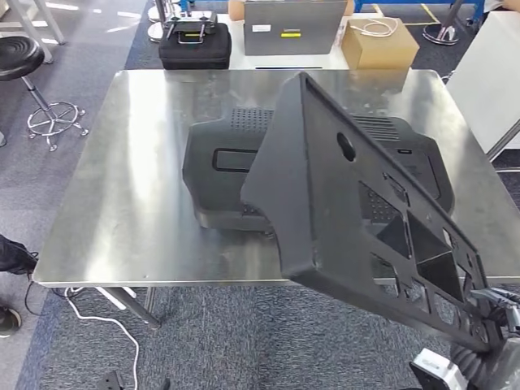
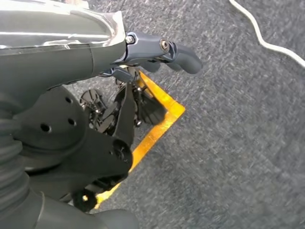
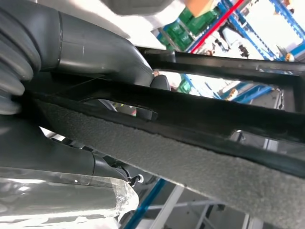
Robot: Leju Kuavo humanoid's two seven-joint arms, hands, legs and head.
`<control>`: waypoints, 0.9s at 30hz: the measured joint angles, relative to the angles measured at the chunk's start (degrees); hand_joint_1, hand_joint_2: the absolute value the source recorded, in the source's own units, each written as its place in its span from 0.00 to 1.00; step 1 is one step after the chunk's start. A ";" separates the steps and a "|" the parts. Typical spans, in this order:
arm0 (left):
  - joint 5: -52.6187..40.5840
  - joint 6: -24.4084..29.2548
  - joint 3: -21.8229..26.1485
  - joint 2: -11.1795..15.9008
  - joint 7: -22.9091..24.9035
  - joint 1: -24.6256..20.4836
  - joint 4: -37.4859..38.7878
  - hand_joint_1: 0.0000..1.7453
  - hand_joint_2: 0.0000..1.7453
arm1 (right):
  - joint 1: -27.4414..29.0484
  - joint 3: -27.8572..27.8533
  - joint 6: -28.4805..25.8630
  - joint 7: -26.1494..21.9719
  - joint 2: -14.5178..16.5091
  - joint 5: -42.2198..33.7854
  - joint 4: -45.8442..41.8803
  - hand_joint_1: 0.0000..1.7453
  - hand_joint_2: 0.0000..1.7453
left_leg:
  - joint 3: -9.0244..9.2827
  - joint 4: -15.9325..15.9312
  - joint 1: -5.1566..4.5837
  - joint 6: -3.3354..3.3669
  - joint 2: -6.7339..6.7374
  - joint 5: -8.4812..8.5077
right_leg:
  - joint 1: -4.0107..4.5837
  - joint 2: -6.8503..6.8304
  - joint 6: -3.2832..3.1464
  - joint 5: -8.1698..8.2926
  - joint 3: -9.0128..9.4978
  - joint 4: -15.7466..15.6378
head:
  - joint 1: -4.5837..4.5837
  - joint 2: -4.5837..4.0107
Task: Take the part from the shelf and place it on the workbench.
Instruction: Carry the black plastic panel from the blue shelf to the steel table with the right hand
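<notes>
A large black plastic part with a round hole and several cut-outs hangs tilted above the front right of the steel workbench. My right hand grips its near lower corner, at the picture's lower right. In the right wrist view the thumb and fingers clamp the part's rough edge. A second black moulded part lies flat on the middle of the bench, partly hidden behind the held one. My left hand hangs over grey carpet with its fingers apart and nothing in it.
Behind the bench stand a black case, a grey laptop and a cardboard box. A stool stands at the far left, a white panel at the right. A white cable trails under the bench's front left. Yellow tape marks the floor.
</notes>
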 joint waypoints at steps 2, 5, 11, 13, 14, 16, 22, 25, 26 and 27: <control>0.03 0.02 -0.01 0.01 -0.03 0.04 0.00 0.00 1.00 | -0.01 0.04 -0.01 0.01 -0.02 -0.02 -0.02 1.00 1.00 | 0.31 -0.37 0.03 0.79 -0.02 -0.36 | -0.17 -0.09 0.54 -0.46 0.11 0.04 | 0.00 0.00; 0.04 -0.08 -0.01 0.02 -0.08 -0.08 0.00 0.00 1.00 | -0.09 0.08 -0.01 -0.04 -0.06 -0.08 -0.05 1.00 1.00 | 1.06 -0.75 0.18 1.71 0.02 -0.77 | -0.24 -0.27 1.17 -3.69 -3.26 6.96 | 0.07 0.00; 0.05 -0.02 0.00 0.01 -0.10 0.06 0.00 0.00 1.00 | -0.07 0.11 -0.01 -0.05 -0.09 -0.25 0.02 1.00 1.00 | 3.23 -0.80 -0.28 2.13 -0.20 -2.45 | 0.22 -0.24 0.34 1.24 -8.58 9.71 | 0.08 0.00; 0.03 0.02 -0.01 -0.10 -0.10 0.03 0.00 0.00 1.00 | -0.13 0.14 0.01 -0.06 -0.15 -0.25 0.01 1.00 1.00 | 3.79 -0.91 -0.30 1.73 -0.30 -2.99 | 0.86 -0.23 -0.59 4.42 -6.49 3.68 | 0.07 0.00; 0.03 0.04 -0.01 -0.17 -0.08 0.01 0.00 0.00 1.00 | -0.17 0.14 0.01 -0.06 -0.19 -0.25 -0.01 1.00 1.00 | 3.80 -1.00 -0.25 1.46 -0.30 -3.11 | 1.13 -0.22 -0.99 4.59 -6.05 2.43 | 0.05 0.00; 0.02 0.08 -0.01 -0.31 -0.06 -0.05 0.00 0.00 1.00 | -0.20 0.14 0.01 -0.06 -0.25 -0.25 -0.07 1.00 1.00 | 3.89 -1.40 -0.18 0.87 -0.23 -3.18 | 1.33 -0.19 -1.59 4.11 -5.69 1.46 | 0.03 0.00; 0.04 0.36 -0.01 -0.26 -0.11 -0.15 0.00 0.00 1.00 | -0.37 0.10 0.00 -0.10 -0.29 -0.25 -0.13 1.00 1.00 | -2.12 10.26 -0.12 -0.38 -0.12 -8.39 | 0.52 -0.46 -2.21 3.85 -3.33 -1.04 | -0.31 0.00; 0.04 0.45 -0.01 -0.19 -0.10 0.01 0.00 0.00 1.00 | -0.31 0.09 0.01 -0.10 -0.29 -0.24 -0.11 1.00 1.00 | -4.15 11.26 0.19 -0.90 -0.09 -5.82 | 0.36 -0.31 -2.00 3.04 -2.30 -0.99 | -0.33 0.00; 0.04 0.46 -0.01 -0.15 -0.10 0.00 0.00 0.00 1.00 | -0.29 0.08 0.01 -0.10 -0.29 -0.24 -0.11 1.00 1.00 | -2.97 7.89 0.35 -1.03 -0.07 -3.23 | 0.26 -0.26 -1.75 2.64 -1.78 -0.95 | -0.33 0.00; 0.04 0.47 -0.01 -0.13 -0.09 -0.03 0.00 0.00 1.00 | -0.29 0.08 0.01 -0.10 -0.29 -0.25 -0.10 1.00 1.00 | -1.65 4.58 0.40 -1.14 -0.04 -1.25 | 0.23 -0.21 -1.39 2.20 -1.33 -0.87 | -0.32 0.00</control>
